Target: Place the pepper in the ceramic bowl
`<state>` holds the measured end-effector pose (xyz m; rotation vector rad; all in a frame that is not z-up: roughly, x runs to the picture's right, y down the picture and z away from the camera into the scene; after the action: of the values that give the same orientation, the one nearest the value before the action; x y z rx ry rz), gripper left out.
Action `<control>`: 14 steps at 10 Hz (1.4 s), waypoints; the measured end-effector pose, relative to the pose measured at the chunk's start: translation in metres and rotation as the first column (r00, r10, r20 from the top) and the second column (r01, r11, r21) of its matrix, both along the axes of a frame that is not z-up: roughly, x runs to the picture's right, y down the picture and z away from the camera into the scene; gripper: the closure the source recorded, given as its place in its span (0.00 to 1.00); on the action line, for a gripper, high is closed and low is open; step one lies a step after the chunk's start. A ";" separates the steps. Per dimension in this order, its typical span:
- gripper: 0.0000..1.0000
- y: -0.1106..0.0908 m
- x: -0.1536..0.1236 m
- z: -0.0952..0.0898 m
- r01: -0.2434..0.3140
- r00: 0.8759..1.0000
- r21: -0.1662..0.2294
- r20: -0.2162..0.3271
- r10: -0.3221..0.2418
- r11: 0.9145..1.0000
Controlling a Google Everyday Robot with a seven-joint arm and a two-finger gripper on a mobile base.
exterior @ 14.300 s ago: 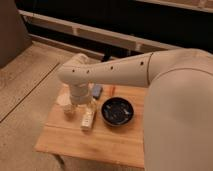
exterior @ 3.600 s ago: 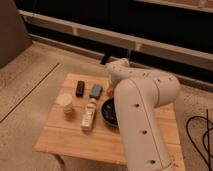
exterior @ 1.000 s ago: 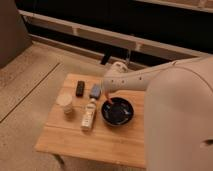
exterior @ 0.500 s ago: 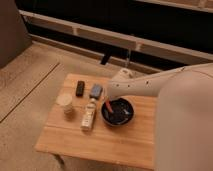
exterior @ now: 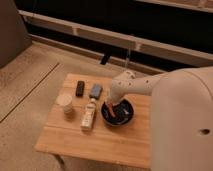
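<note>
The ceramic bowl is round, shallow and glossy black, and stands right of centre on the wooden table. The pepper is a small red-orange sliver inside the bowl's left half. My gripper hangs from the white arm, which reaches in from the right. It is at the bowl's left rim, directly over the pepper's upper end. Whether it still touches the pepper is hidden.
A tan cylindrical cup stands at the table's left. A pale bottle lies beside the bowl. A black block and a blue-grey rectangular object lie at the back. My white arm's body fills the right side.
The gripper has come down and to the right, over the bowl. The pepper has moved from the table behind the bowl to inside it.
</note>
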<state>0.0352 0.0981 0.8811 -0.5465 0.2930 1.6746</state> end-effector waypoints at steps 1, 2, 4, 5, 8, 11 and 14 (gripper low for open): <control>0.97 0.002 0.000 0.003 -0.001 1.000 -0.023 -0.002 0.001 1.000; 0.88 0.000 0.001 0.005 0.002 1.000 -0.036 -0.008 -0.002 0.999; 0.68 -0.009 0.002 0.007 0.019 1.000 -0.036 -0.016 -0.019 0.999; 0.58 -0.013 0.001 0.007 0.028 0.999 -0.033 -0.016 -0.028 0.999; 0.31 -0.023 -0.005 -0.002 0.038 0.999 -0.013 -0.004 -0.039 0.999; 0.20 -0.036 -0.014 -0.031 0.044 0.998 0.046 0.031 -0.046 0.998; 0.20 -0.041 -0.010 -0.061 0.021 0.999 0.095 0.038 -0.024 0.995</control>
<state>0.0250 0.0571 0.8200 -0.5029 0.1897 1.6453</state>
